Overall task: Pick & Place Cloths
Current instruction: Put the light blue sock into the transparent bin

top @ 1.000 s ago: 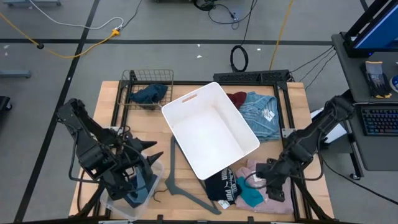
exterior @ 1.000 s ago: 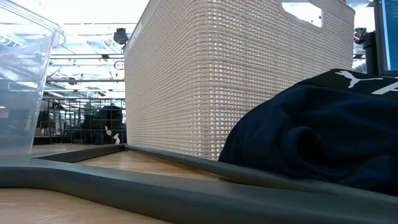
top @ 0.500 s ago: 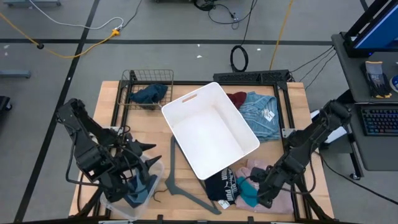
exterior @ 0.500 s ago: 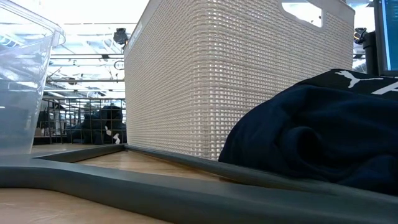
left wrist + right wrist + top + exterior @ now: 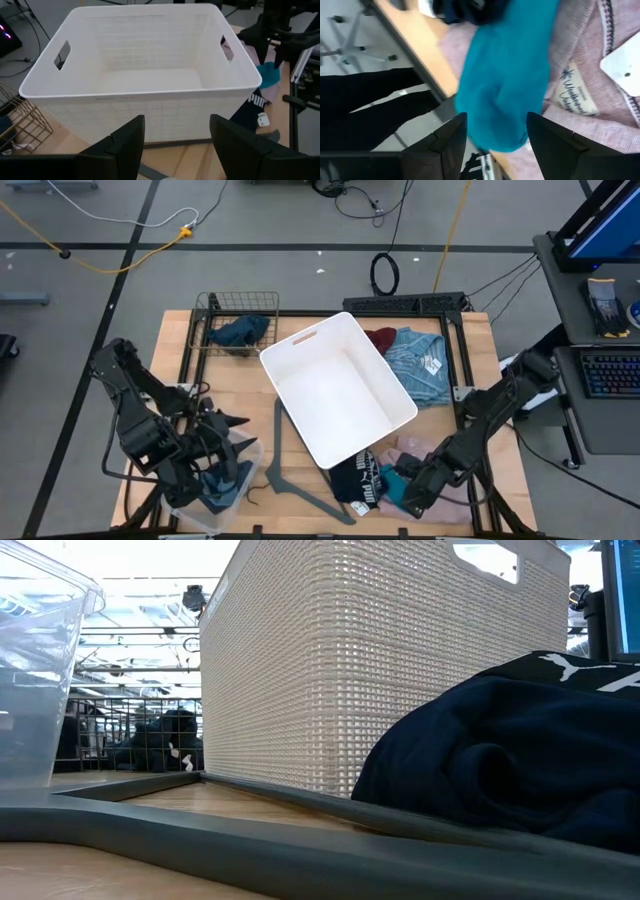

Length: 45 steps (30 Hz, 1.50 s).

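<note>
We see the right gripper [image 5: 494,131] with fingers spread just above the teal cloth [image 5: 506,75], which lies on the pink shirt [image 5: 600,65]. The left gripper [image 5: 176,131] waits, also spread, facing the white basket [image 5: 150,107].

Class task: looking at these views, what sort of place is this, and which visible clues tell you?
Probably a robotics lab or workshop: a wooden table on a bare concrete floor, loose cables across it, and a keyboard at a side workstation.

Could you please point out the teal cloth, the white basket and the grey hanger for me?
teal cloth [image 5: 502,85]: right wrist view, middle of the fabric.
white basket [image 5: 300,338]: high view, rim by the handle slot.
grey hanger [image 5: 279,440]: high view, the upright arm.
</note>
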{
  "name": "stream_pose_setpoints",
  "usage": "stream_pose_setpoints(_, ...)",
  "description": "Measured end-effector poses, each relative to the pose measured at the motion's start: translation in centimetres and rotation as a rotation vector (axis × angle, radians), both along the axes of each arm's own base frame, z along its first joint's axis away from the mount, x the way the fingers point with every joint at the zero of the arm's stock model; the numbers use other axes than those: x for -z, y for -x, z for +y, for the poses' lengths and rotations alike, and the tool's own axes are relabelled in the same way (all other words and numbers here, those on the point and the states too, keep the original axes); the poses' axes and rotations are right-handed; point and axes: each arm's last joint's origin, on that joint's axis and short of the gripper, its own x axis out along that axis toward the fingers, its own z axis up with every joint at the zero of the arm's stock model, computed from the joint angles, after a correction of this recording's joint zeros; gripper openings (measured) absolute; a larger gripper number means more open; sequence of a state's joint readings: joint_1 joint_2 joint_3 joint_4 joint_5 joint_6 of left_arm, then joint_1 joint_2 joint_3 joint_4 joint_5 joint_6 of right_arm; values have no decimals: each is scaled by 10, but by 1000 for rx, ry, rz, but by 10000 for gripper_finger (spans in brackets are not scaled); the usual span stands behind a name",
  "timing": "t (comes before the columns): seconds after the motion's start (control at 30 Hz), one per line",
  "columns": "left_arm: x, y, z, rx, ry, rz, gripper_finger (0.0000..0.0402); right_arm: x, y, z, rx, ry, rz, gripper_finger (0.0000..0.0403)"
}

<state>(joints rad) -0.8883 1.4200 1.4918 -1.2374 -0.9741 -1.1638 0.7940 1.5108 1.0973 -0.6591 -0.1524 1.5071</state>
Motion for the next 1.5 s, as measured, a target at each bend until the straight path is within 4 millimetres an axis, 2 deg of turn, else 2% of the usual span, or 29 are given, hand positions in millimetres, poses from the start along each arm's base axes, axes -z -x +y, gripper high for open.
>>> stream_pose_setpoints(0.27, 1, 0, -1, 17, 13, 26, 227, 17, -5, 2, 36, 103, 12, 196)
stream_pose_setpoints(0.53, 0, 0, -1, 18, 21, 21, 227, 34, -8, 6, 53, 127, 89, 195)
stream_pose_setpoints(0.7, 0, 0, -1, 18, 22, 21, 227, 41, -9, 8, 34, 130, 114, 161)
stream_pose_setpoints(0.93, 0, 0, -1, 18, 23, 20, 227, 26, -6, 4, 34, 114, 59, 82)
stream_pose_setpoints(1.17, 0, 0, -1, 18, 23, 20, 227, 3, -1, -3, 49, 86, -31, 8)
stream_pose_setpoints(1.5, 0, -1, -4, 31, 62, 24, 227, -44, 12, -18, 83, -9, -258, 3)
